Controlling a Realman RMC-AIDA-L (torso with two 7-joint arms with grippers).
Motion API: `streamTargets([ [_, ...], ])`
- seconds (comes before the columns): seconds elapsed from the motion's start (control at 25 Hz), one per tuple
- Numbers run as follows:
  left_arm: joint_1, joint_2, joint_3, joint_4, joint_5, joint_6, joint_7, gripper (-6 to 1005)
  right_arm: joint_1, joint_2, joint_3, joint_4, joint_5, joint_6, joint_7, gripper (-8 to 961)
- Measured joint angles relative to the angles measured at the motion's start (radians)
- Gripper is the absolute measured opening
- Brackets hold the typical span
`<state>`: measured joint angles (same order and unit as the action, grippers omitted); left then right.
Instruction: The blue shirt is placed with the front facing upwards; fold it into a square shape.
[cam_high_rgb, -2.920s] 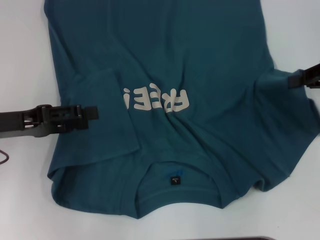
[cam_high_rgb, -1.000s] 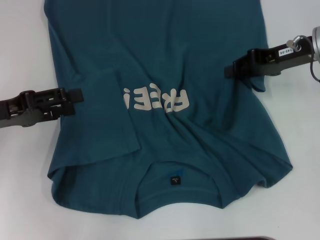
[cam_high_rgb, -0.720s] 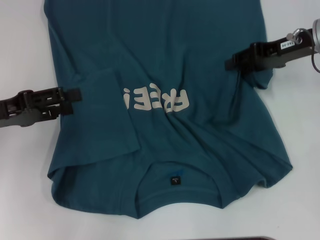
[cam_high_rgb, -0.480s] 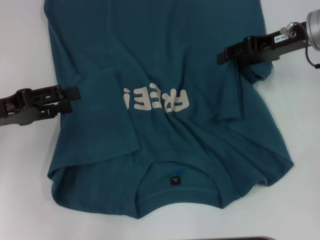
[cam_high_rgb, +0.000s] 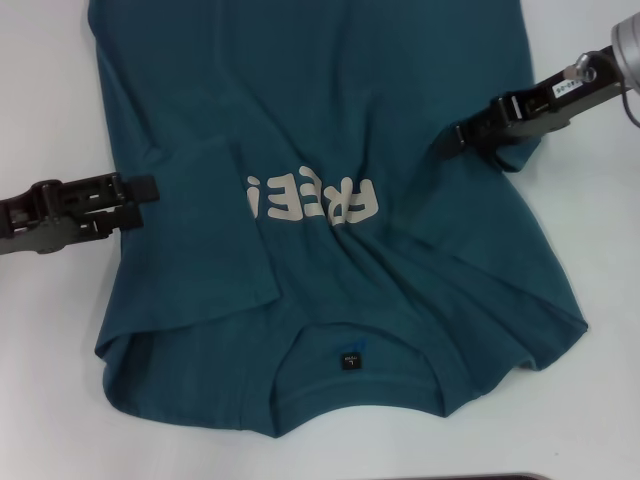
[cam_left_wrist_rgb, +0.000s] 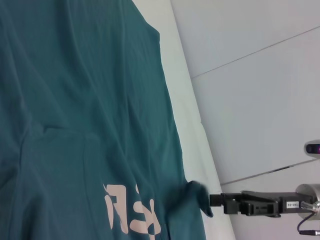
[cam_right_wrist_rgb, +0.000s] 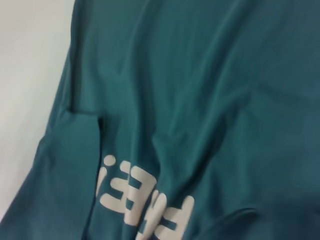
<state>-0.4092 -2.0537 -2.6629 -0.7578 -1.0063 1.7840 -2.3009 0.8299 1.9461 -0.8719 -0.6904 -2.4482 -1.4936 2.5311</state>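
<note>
Fingers of the right gripper (cam_high_rgb: 452, 136) are part open at a bunched fold of the blue shirt (cam_high_rgb: 330, 120) at the upper right of the head view — the folded-in right sleeve. The left gripper (cam_high_rgb: 148, 187) at middle left is open; its tip sits at the shirt's left edge, beside the folded-in left sleeve.

One shirt, two grippers. Nearest the lower edge of the head view lies the collar with one small dark neck label (cam_high_rgb: 349, 360). Above it runs one line of cream lettering (cam_high_rgb: 316, 198), upside down in this view. The shirt spreads front-up over the white table (cam_high_rgb: 40, 90), wrinkled around the chest.

Farther up, the shirt's hem is cut off by the top of the frame. The left wrist view shows the right gripper (cam_left_wrist_rgb: 215, 200) far off at lower right, beside the cloth. The right wrist view shows cloth, lettering and white table at the left.
</note>
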Motion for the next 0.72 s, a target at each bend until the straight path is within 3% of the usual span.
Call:
streamTargets([
  [0.36,0.0,-0.001,-0.005,0.0,0.0,0.0,0.0,814,-0.013,-0.004,0.013,-0.053,-0.005,-0.026,0.015,645],
  [0.72,0.002,0.002,-0.013,0.0,0.0,-0.005,0.0,814,-0.067,-0.055,0.039,-0.061,-0.032,-0.146,0.029,646],
])
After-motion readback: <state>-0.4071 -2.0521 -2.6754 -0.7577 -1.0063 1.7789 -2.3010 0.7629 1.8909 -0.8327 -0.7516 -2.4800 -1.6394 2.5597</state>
